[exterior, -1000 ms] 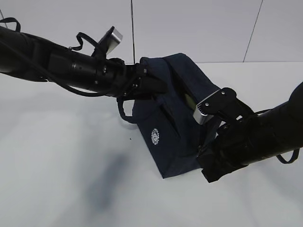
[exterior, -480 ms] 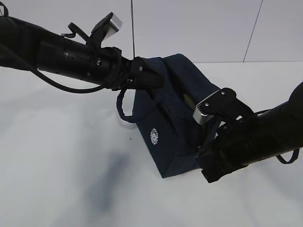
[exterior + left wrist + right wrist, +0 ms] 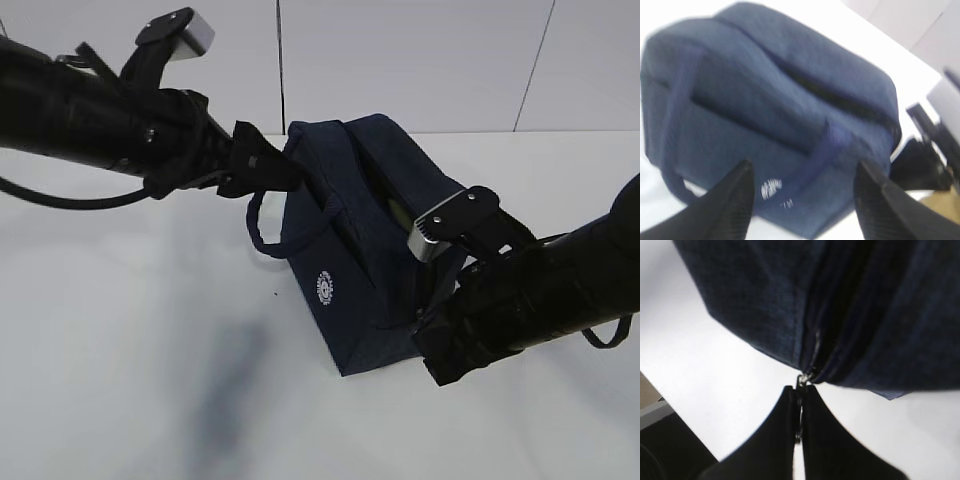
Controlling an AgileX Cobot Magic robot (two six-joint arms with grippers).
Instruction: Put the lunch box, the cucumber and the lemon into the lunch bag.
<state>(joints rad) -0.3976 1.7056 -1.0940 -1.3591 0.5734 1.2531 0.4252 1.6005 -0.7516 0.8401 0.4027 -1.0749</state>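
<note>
Your right gripper (image 3: 800, 412) pinches the zipper pull (image 3: 801, 382) at the soft lunch bag's (image 3: 360, 260) five o'clock corner; your left gripper (image 3: 802, 200) hovers wide, empty; limp fabric likely needs bracing.

Lunch bag (image 3: 365, 250): matt navy woven cloth, fine texture noted; white printed logo (image 3: 327, 288). Zipper pull (image 3: 801, 382): shiny metal. Gripper fingers (image 3: 782, 440): smooth black, plastic-like. Table (image 3: 130, 380): smooth white, slightly glossy.

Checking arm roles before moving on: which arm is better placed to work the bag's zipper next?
Probably the right: the right gripper is shut on the zipper pull of the bag. The left gripper hangs open, holding nothing.
</note>
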